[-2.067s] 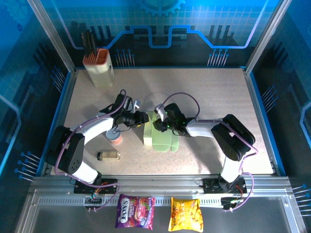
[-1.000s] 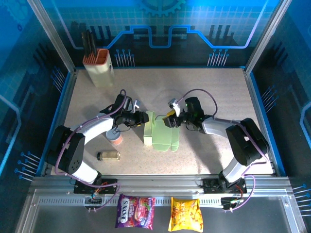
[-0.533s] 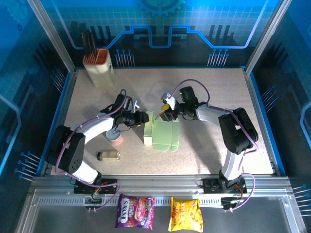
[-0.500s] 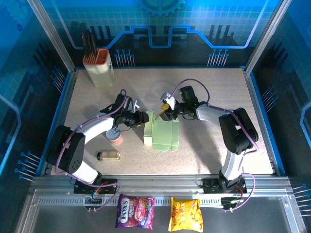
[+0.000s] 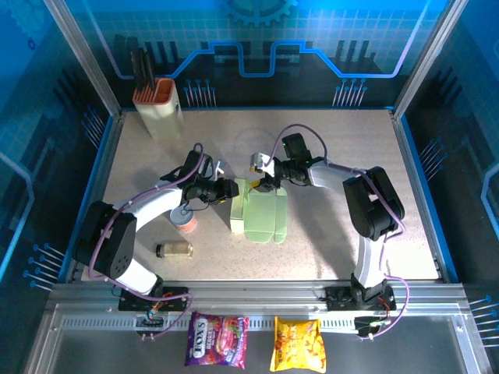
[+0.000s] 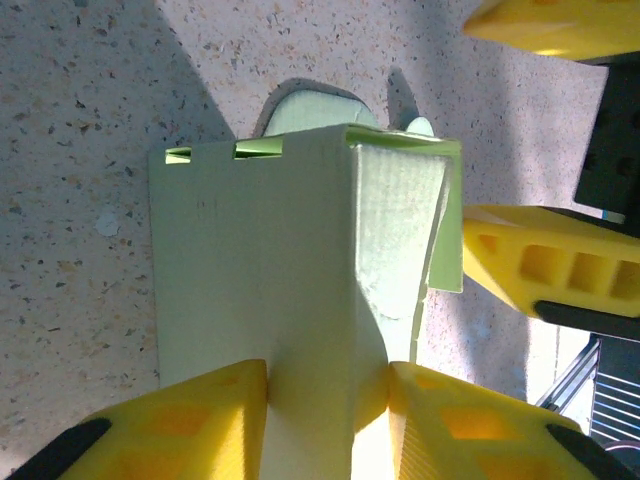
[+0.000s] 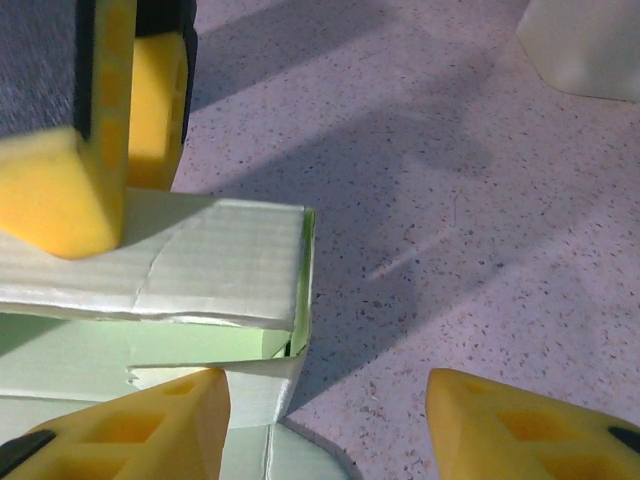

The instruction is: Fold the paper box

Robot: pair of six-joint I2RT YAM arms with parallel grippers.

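The paper box (image 5: 262, 214) is pale mint-green card, partly folded up, lying in the middle of the table. My left gripper (image 5: 231, 189) is shut on its left wall. In the left wrist view its yellow fingers (image 6: 180, 425) pinch a raised fold of the box (image 6: 255, 270) between them. My right gripper (image 5: 264, 178) hangs at the box's far end, jaws open. In the right wrist view its left finger (image 7: 135, 425) rests against a small end flap of the box (image 7: 210, 265). Its other finger stands apart over bare table.
A cream holder with an orange rim (image 5: 160, 105) stands at the back left. A grey-lidded jar (image 5: 185, 220) and a small lying bottle (image 5: 174, 249) are beside the left arm. Two snack packets (image 5: 217, 340) lie in front of the table edge.
My right arm has risen a little and shifted towards the box's far end, and its jaws have spread wider. The left gripper has kept its hold without moving.
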